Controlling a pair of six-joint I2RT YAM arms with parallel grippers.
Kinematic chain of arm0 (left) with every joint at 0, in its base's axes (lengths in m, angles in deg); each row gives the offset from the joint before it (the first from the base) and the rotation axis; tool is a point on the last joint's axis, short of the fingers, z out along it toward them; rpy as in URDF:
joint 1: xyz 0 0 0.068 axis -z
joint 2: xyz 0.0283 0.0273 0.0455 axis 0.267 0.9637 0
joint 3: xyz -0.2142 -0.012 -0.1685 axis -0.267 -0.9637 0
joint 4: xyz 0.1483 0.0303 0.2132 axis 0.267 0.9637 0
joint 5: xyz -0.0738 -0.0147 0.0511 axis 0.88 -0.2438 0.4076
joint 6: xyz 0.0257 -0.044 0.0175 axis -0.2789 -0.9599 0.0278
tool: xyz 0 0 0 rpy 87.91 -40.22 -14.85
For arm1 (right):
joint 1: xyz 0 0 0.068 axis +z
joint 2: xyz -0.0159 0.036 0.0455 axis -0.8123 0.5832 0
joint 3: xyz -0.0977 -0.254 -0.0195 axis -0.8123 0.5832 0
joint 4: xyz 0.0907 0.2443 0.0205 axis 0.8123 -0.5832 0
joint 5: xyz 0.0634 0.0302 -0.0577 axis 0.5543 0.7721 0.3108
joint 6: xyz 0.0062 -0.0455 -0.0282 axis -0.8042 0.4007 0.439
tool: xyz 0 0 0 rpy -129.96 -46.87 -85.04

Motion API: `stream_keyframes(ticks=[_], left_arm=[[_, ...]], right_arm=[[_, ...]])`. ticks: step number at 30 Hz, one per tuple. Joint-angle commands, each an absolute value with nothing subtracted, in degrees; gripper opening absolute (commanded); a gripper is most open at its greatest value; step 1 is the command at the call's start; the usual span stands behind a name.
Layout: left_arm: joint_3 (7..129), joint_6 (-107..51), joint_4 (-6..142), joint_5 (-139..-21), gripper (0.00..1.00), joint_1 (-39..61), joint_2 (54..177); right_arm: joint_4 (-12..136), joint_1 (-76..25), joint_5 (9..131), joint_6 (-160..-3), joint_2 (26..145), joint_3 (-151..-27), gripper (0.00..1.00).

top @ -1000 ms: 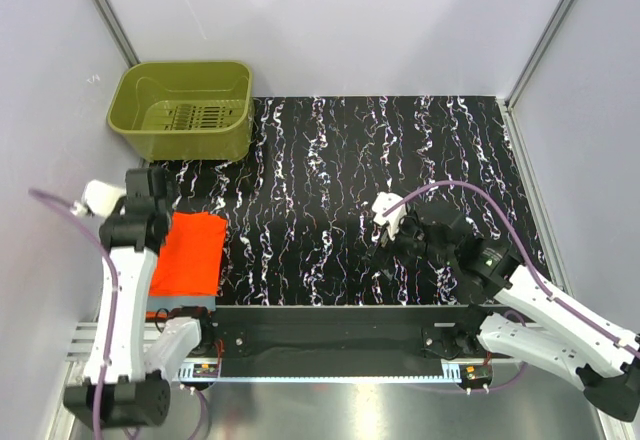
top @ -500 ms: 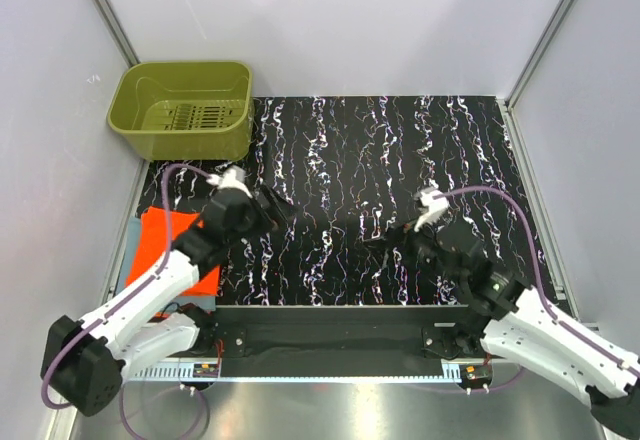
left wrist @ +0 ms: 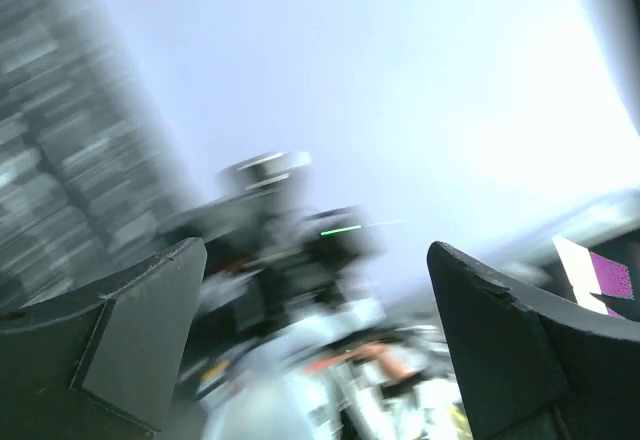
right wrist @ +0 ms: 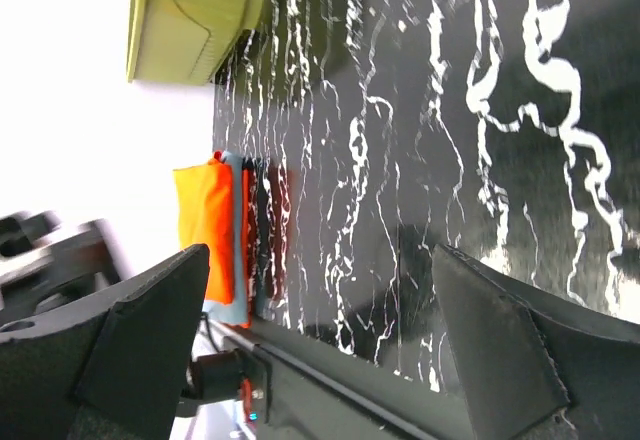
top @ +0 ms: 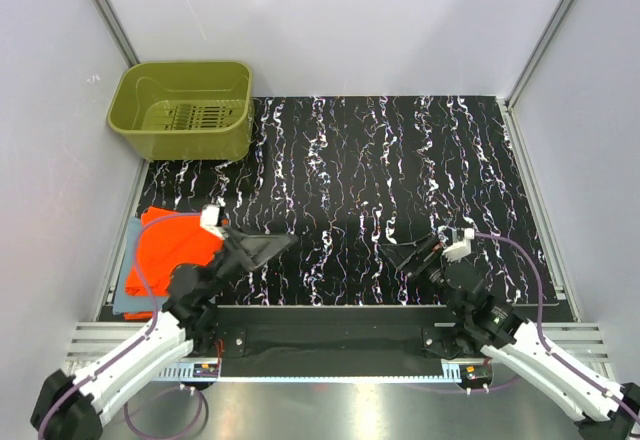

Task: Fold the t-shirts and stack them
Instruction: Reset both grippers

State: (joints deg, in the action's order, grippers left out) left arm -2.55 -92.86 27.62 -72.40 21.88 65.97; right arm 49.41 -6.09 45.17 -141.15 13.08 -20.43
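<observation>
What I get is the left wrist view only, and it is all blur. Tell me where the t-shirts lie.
Observer: The orange t-shirt lies on top of the blue-grey t-shirt, at the near left edge of the table.
Operator: Report the right gripper.
Observer: The right gripper is open and holds nothing, low over the near right part of the table.
Operator: Check the basket.
Observer: The olive basket stands at the far left corner, with no cloth in it.
</observation>
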Motion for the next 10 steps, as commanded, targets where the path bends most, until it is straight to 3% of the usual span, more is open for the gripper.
stream_keyframes(ticks=[1,5,10], left_arm=[[-15.26,-99.84,9.12,-72.09,0.99,22.04,59.01],[-15.26,-101.51,4.49,-70.33,0.99,22.04,58.38],[-15.26,-105.90,-6.94,-71.20,0.99,21.95,58.74]], right_arm=[[49.97,-5.81,45.53,-149.18,10.23,-18.70,1.00],[48.73,-5.81,45.70,-150.93,5.72,-17.19,1.00],[61.27,-5.81,52.17,-148.13,5.38,-17.64,1.00]])
